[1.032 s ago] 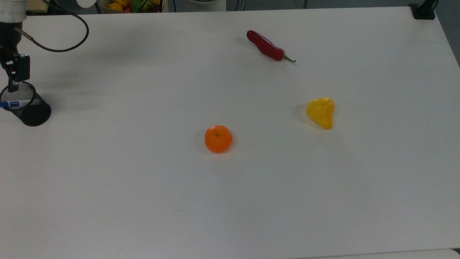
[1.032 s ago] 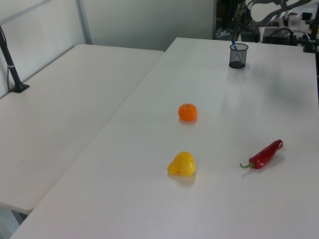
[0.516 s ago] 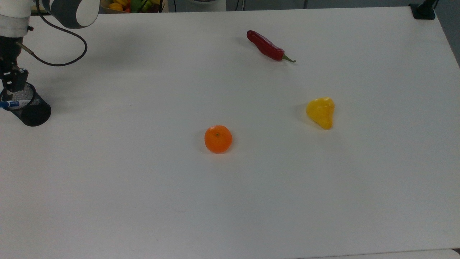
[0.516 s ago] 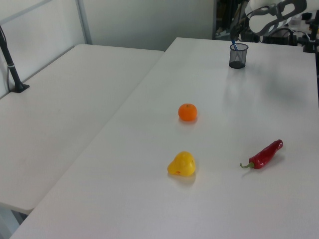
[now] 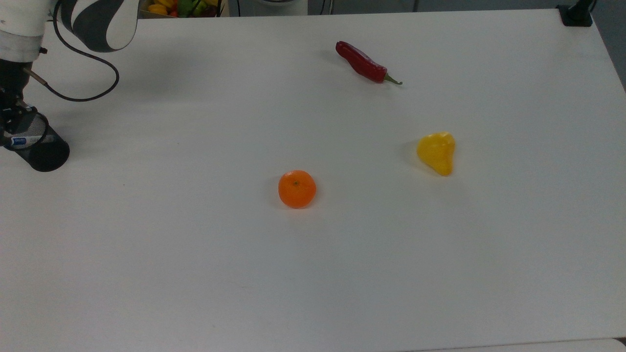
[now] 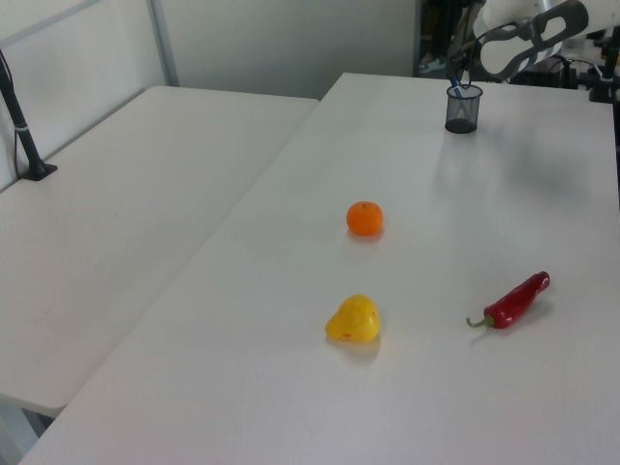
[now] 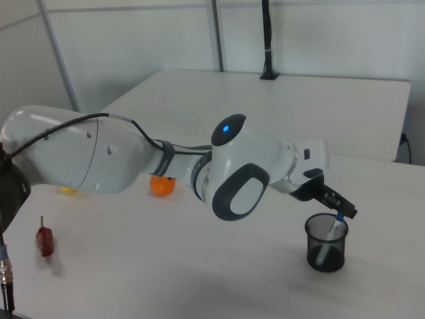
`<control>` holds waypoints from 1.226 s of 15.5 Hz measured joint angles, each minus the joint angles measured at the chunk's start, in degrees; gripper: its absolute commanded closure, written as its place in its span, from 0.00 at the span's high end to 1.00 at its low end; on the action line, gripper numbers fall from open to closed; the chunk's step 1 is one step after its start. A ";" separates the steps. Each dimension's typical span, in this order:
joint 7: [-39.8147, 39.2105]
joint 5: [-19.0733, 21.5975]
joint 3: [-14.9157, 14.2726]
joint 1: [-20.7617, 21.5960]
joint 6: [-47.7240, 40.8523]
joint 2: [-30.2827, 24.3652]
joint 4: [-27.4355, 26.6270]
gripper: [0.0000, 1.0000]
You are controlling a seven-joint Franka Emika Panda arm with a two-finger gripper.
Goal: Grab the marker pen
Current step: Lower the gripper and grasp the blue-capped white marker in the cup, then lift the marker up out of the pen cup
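The slim white-barrelled marker pen with a blue cap [image 7: 330,236] stands in a black mesh pen cup [image 7: 325,243] near the white table's [image 5: 342,254] edge at the top view's left. Its long axis leans, cap end up and above the rim. The robot's black gripper [image 7: 340,211] sits at that cap; whether its fingers are apart or together cannot be told. A round orange [image 5: 297,188], a yellow pear-shaped fruit [image 5: 436,152] and a red chilli pepper [image 5: 362,62] lie well apart.

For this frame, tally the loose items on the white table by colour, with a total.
Orange: 1, the orange
Yellow: 1, the yellow pepper
Red: 1, the red chilli
Black: 1, the mesh pen cup
White and blue: 1, the marker pen in the cup
Total: 5
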 measured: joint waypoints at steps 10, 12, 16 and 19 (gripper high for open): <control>-0.09 -0.71 0.00 0.00 0.48 2.39 0.89 0.00; -0.11 -0.86 0.00 -0.04 0.50 2.45 0.93 0.00; -0.11 -0.86 -0.01 -0.08 0.56 2.39 1.58 0.00; -0.07 -0.86 -0.06 -0.21 0.79 0.74 2.96 0.00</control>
